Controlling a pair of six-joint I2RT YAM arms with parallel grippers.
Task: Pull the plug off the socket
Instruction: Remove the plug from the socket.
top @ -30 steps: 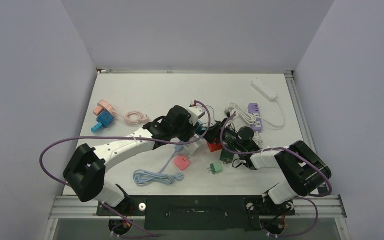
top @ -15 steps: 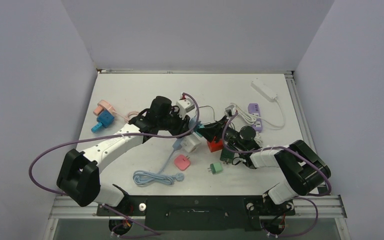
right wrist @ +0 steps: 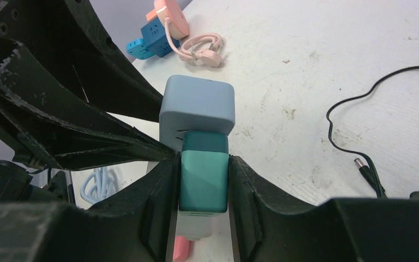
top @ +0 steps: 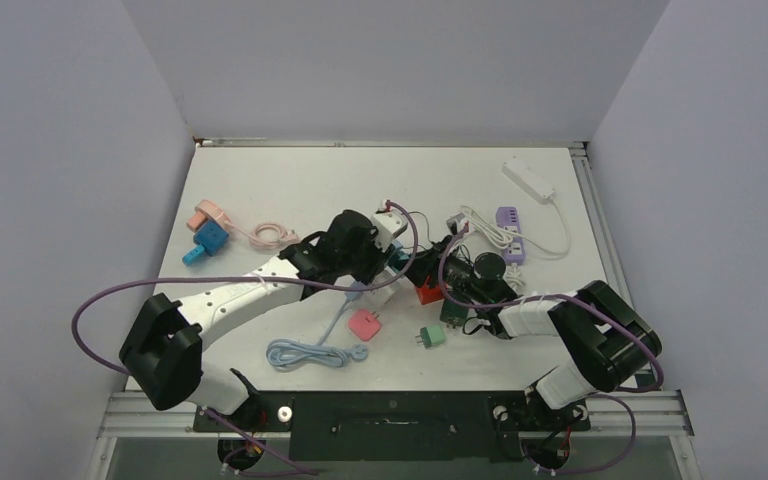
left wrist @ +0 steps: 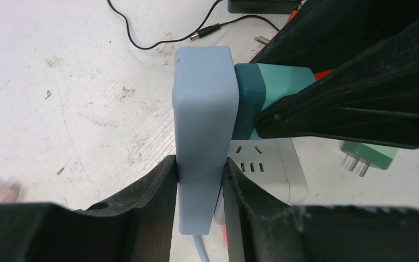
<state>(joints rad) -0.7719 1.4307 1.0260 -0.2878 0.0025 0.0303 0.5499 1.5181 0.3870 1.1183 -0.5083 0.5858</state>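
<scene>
The pale blue socket block (left wrist: 204,125) is pinched by the left gripper (left wrist: 199,177). Its two black fingers are pressed against the block's broad faces, close to the end from which a pale blue cord leaves. The teal plug (right wrist: 203,174) is clamped between the fingers of the right gripper (right wrist: 203,188), which are closed on its two flat sides. The plug is seen seated against the block's side face. Its darker collar touches the blue shell, and no prongs are exposed between them.

In the overhead view the joined pair is found near the middle of the table (top: 290,180). It is approached by the left gripper from the left and by the right gripper from the right, so that the two grippers almost meet at the joint. The pair is lifted clear of the table.

A white power strip (left wrist: 267,164) is seen just beneath the pair. A green plug (top: 432,336) lies nearer and to the right. A black cable with a barrel tip (left wrist: 163,38) is laid on the far side.
</scene>
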